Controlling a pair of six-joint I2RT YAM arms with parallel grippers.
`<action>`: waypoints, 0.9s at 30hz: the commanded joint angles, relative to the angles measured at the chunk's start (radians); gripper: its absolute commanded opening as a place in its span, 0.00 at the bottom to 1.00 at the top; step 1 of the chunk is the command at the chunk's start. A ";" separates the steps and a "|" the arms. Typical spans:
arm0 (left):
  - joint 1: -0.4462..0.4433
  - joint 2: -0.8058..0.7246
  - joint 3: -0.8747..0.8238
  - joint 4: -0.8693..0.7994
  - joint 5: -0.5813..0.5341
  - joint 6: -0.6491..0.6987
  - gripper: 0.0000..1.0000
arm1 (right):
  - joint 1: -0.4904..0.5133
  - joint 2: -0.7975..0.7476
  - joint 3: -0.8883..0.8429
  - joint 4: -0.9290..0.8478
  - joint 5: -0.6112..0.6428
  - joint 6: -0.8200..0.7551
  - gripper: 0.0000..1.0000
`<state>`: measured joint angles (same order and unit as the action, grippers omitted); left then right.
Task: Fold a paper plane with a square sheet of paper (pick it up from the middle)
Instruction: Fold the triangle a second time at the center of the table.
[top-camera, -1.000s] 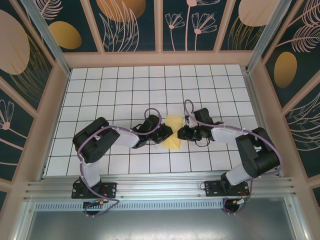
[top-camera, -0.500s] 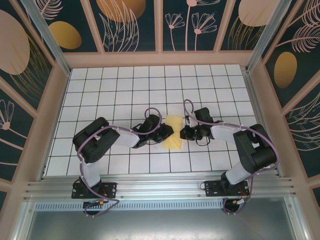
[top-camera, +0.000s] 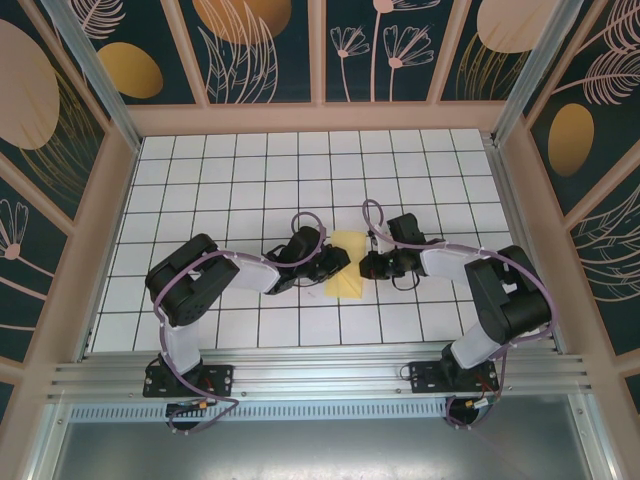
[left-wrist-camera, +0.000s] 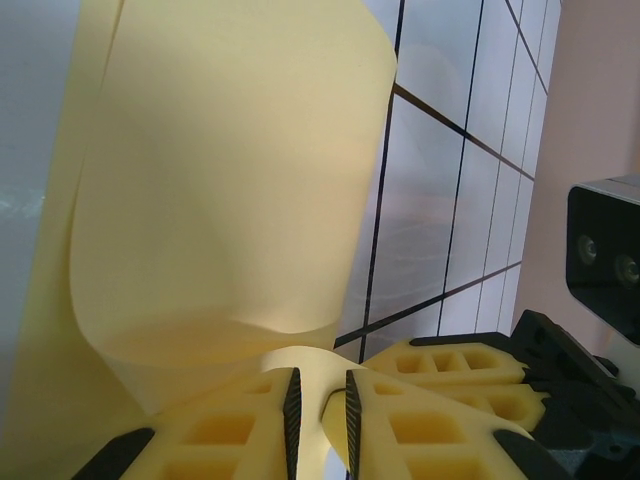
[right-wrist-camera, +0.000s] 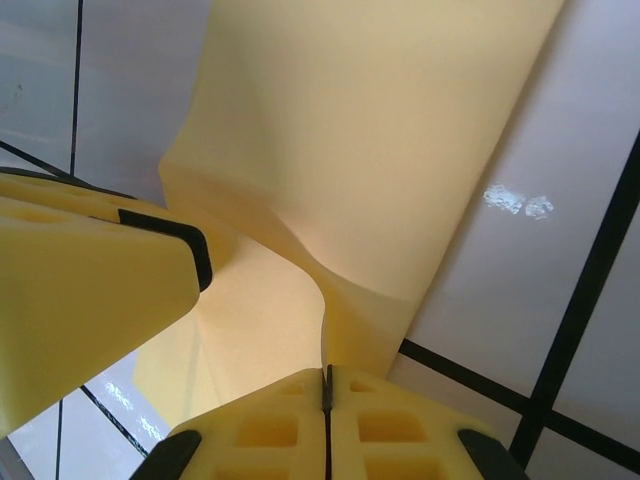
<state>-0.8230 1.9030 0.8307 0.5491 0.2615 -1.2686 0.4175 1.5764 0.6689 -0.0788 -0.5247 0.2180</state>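
Yellow paper sheet (top-camera: 346, 268) lies mid-bench (top-camera: 250, 180), partly folded, one flap curling up. We've got our right fingers (right-wrist-camera: 270, 430) pinched tight on its edge. Left fingers (left-wrist-camera: 230, 435) are narrowly apart w/ a paper lip btw them.

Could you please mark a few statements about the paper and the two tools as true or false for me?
1. The right tool is shut on an edge of the sheet of paper. True.
2. The sheet lies flat on the table. False: it curls and bows between the tools.
3. The left tool has its jaws a narrow gap apart. True.
4. The sheet sits at the far edge of the table. False: it is near the middle, between the two tools.
5. The sheet is blue with printed lines. False: it is plain pale yellow.
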 joint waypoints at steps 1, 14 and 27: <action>0.004 -0.020 0.021 -0.020 0.015 0.023 0.21 | -0.009 0.018 0.030 -0.015 -0.003 -0.028 0.08; 0.003 0.006 0.032 -0.027 0.033 0.023 0.19 | -0.007 0.042 0.035 -0.015 -0.006 -0.031 0.09; 0.001 0.045 0.035 -0.023 0.048 0.016 0.18 | -0.008 0.047 0.040 -0.014 -0.005 -0.031 0.09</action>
<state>-0.8230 1.9305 0.8494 0.5343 0.2913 -1.2644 0.4175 1.6073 0.6811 -0.0799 -0.5247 0.2104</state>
